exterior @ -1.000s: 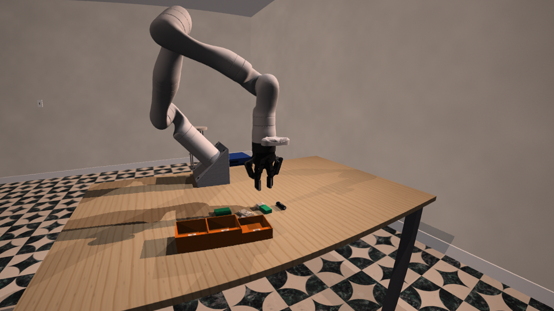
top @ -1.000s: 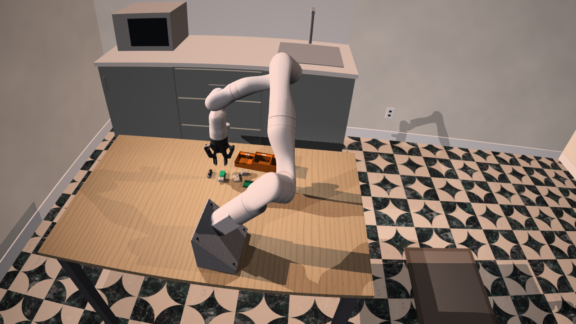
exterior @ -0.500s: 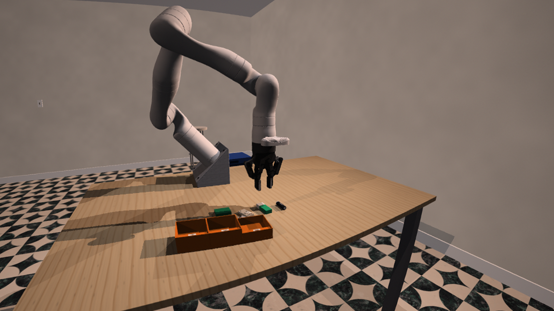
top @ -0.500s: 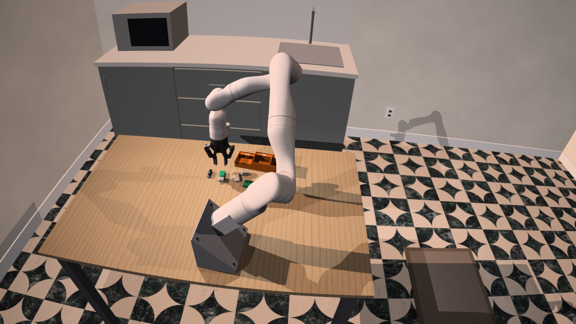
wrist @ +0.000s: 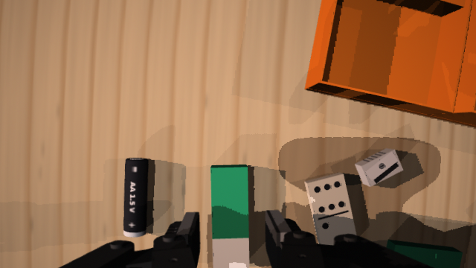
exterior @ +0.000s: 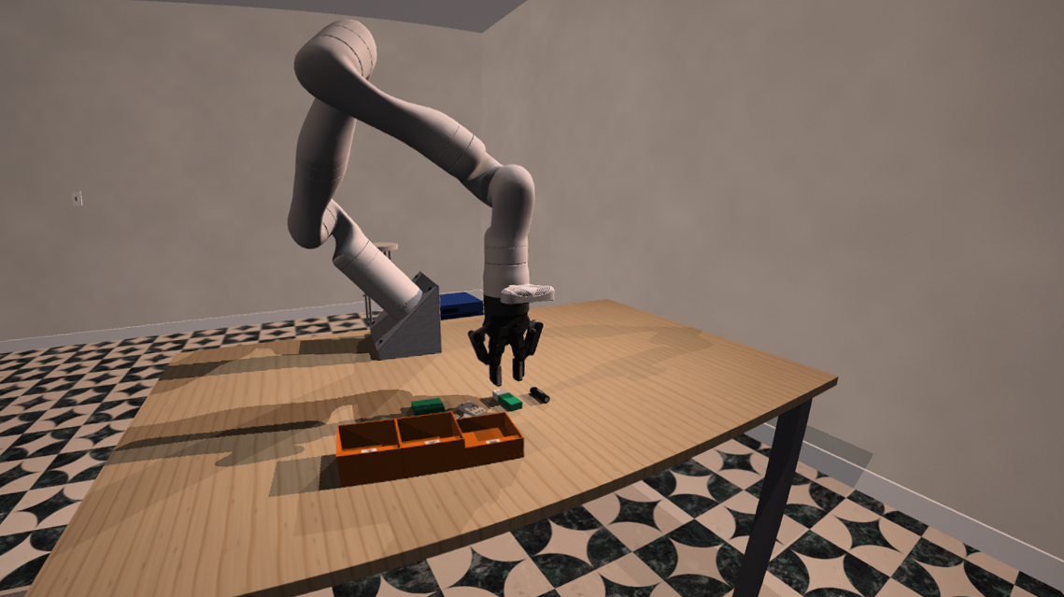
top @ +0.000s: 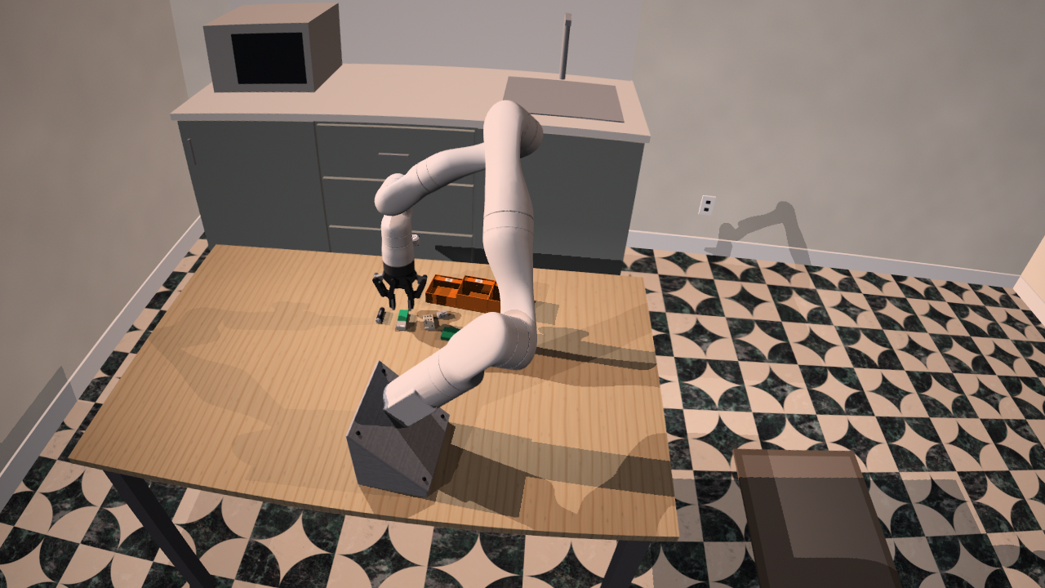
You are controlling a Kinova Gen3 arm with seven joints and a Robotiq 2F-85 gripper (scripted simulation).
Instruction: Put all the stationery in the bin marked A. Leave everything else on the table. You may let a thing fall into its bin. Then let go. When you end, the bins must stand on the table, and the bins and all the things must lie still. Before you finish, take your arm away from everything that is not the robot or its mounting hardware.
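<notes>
Wrist view: gripper (wrist: 230, 223) partly spread and empty, hanging above the green-and-white eraser (wrist: 229, 201), one finger (wrist: 190, 227) on either side of it, not touching. Eraser flat on the bench (top: 241, 380) toward the far edge, battery (wrist: 134, 196) just beside, dominoes (wrist: 332, 206) on the other side, orange bins (wrist: 394, 52) nearer that edge.
</notes>
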